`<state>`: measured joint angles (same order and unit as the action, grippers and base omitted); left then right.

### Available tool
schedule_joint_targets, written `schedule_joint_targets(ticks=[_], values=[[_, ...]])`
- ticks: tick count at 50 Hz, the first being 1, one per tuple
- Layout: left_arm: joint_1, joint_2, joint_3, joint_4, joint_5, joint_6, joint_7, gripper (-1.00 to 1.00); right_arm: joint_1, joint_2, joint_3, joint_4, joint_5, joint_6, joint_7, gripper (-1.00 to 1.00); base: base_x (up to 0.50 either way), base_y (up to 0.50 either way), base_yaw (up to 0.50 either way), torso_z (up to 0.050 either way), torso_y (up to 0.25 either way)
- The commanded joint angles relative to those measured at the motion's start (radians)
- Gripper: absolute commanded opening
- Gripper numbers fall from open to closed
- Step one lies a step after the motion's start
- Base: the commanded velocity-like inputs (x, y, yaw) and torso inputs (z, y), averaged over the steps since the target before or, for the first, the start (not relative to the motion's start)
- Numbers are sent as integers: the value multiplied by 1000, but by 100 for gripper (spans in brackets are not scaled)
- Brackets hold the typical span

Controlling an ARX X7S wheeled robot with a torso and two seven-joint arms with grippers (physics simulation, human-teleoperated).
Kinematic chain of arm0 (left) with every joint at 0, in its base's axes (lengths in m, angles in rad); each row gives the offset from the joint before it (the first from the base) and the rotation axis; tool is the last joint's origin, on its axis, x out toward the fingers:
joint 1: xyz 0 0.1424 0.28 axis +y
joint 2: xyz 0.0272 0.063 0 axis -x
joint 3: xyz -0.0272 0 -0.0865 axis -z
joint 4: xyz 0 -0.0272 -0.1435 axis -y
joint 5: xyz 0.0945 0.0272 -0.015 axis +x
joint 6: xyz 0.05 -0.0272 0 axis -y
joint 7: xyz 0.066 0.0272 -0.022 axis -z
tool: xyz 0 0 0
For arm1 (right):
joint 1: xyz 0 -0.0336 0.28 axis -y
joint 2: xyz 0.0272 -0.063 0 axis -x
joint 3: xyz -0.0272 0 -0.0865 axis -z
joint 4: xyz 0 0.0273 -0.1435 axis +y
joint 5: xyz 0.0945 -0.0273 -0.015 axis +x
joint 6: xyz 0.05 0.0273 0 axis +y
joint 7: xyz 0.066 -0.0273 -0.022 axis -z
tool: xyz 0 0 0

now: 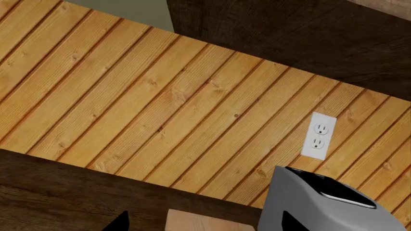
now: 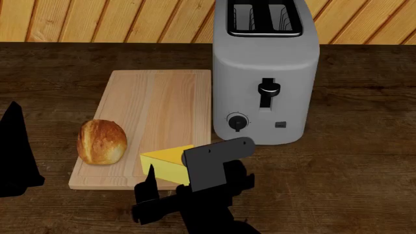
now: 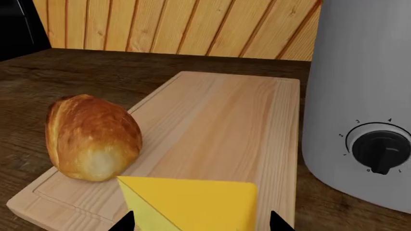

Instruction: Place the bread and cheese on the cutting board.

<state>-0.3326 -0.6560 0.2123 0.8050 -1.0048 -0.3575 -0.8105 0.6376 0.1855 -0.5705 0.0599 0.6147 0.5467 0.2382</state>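
The golden-brown bread (image 2: 102, 142) (image 3: 94, 139) lies on the left edge of the pale cutting board (image 2: 159, 105) (image 3: 218, 120). The yellow cheese (image 2: 163, 162) (image 3: 192, 204) rests on the board's near right corner, beside the bread. My right gripper (image 3: 204, 224) is open and straddles the cheese, with a small gap showing at one fingertip. In the head view its grey wrist block hides part of the wedge. My left gripper (image 1: 205, 224) is open with nothing between its fingers, raised and facing the wall. A corner of the board (image 1: 205, 221) shows under it.
A grey toaster (image 2: 266, 73) (image 3: 366, 96) (image 1: 321, 202) stands against the board's right side. A plank wall (image 2: 97, 19) with a white socket (image 1: 319, 136) backs the dark wooden countertop (image 2: 351, 161). A black part of my left arm (image 2: 16, 151) shows at the left edge.
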Motion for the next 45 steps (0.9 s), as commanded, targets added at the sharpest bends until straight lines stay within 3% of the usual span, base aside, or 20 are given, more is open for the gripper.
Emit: schedule_joint_targets(ticks=[1, 21, 32, 45], values=[[-19, 23, -21, -35, 49, -44, -12, 100, -19, 11, 16, -110, -8, 53, 20, 100, 0, 0, 0, 0, 0], [-18, 13, -23, 1, 44, -47, -33, 100, -100, 116, 69, -410, 41, 113, 136, 100, 0, 0, 0, 0, 0], [2, 21, -6, 68, 35, -40, -40, 100, -163, 209, 102, -676, 74, 161, 223, 100, 0, 0, 0, 0, 0], [35, -29, -37, 175, 9, -32, -79, 100, -247, 278, 169, -833, 106, 127, 270, 100, 0, 0, 0, 0, 0]])
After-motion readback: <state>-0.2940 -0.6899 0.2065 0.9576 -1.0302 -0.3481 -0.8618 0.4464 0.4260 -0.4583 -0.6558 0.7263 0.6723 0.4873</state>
